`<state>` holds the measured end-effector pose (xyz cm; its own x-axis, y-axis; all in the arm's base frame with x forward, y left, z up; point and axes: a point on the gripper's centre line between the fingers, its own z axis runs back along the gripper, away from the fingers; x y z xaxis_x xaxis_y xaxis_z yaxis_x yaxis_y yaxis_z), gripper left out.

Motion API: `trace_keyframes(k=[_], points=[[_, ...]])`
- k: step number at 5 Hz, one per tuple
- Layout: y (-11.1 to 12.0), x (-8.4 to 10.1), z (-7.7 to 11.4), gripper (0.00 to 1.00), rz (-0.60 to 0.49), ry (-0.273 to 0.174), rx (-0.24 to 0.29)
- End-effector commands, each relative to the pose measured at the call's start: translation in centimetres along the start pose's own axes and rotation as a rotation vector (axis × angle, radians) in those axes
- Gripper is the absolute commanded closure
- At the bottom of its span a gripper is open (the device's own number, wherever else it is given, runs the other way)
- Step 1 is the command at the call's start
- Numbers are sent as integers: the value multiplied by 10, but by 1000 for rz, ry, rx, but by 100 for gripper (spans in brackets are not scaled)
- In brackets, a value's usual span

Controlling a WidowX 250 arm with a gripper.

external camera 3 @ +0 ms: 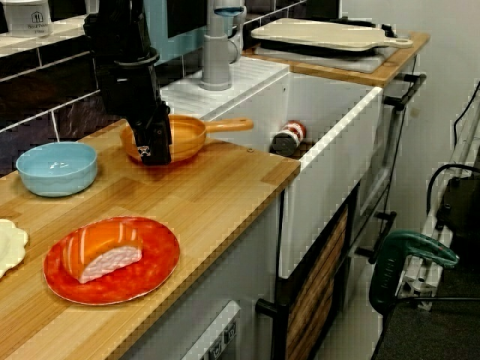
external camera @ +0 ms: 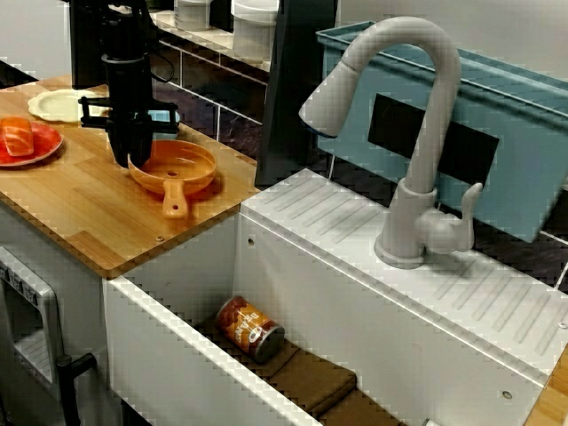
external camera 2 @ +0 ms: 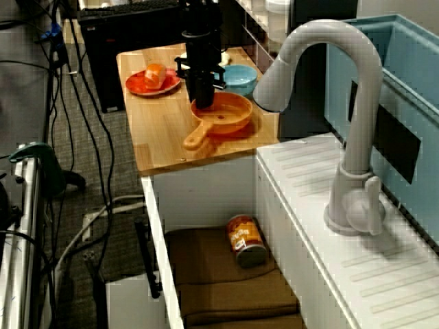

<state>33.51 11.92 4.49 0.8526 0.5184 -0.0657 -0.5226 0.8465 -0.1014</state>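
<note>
Pincer (external camera 3: 154, 153) stands at the orange pan (external camera 3: 187, 136) rim, closed.

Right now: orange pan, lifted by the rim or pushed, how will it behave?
Orange pan looks like rigid moulded plastic: probably stiff and light. Its long handle juts away from the gripper, so a rim grasp may let it tilt. Shallow and flat on the smooth wooden counter, it would likely slide, not tip.

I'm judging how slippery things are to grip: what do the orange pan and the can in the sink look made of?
Orange pan: likely plastic, somewhat glossy, with one even colour through bowl and handle. Can: probably metal under a glossy printed label, going by its dull grey end.
</note>
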Motion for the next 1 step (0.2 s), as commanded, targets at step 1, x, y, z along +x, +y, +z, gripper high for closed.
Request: trace_keyframes(k=[1], points=[[7, 2, 55, 100, -18, -101, -40]])
